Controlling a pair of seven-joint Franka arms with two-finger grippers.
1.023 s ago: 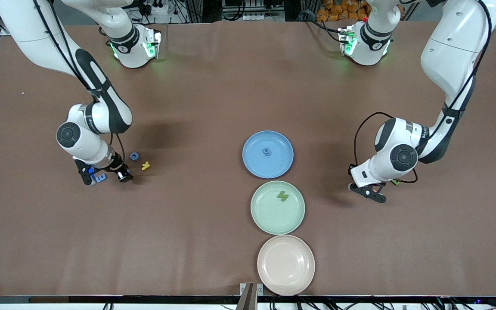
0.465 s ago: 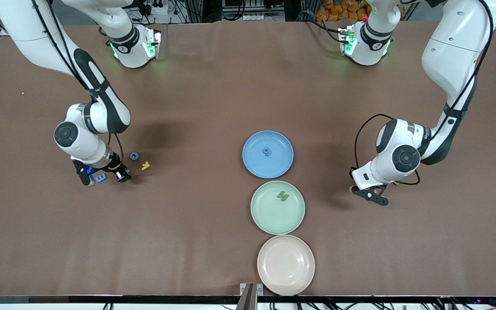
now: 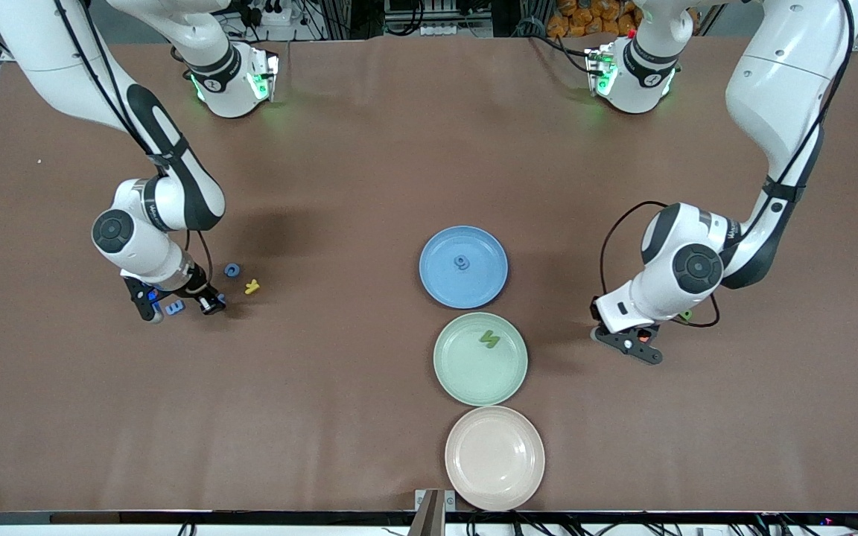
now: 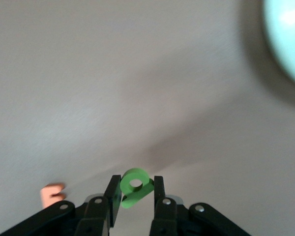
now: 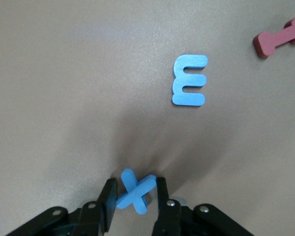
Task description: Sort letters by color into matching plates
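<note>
My left gripper (image 3: 634, 346) (image 4: 134, 191) is shut on a green digit (image 4: 132, 198) shaped like a 9, over the bare table beside the pale green plate (image 3: 447, 372), whose edge shows in the left wrist view (image 4: 290, 44). A green letter (image 3: 488, 339) lies in that plate. The blue plate (image 3: 436, 286) holds a blue digit (image 3: 461, 262). My right gripper (image 3: 153, 299) (image 5: 135, 194) is closing on a blue X (image 5: 133, 195) low at the table. A blue E (image 3: 174, 307) (image 5: 189, 80) lies beside it. A blue ring-shaped letter (image 3: 232, 270) lies farther from the front camera.
A pinkish-beige plate (image 3: 494, 457) sits nearest the front camera. A yellow letter (image 3: 252, 286) lies by the blue ring-shaped letter. A red letter (image 5: 279, 38) lies near the blue E. An orange letter (image 4: 52, 192) and a small green piece (image 3: 686, 315) lie near my left gripper.
My left gripper has moved toward the plates with the green digit in it. My right gripper has shifted only slightly by the blue E.
</note>
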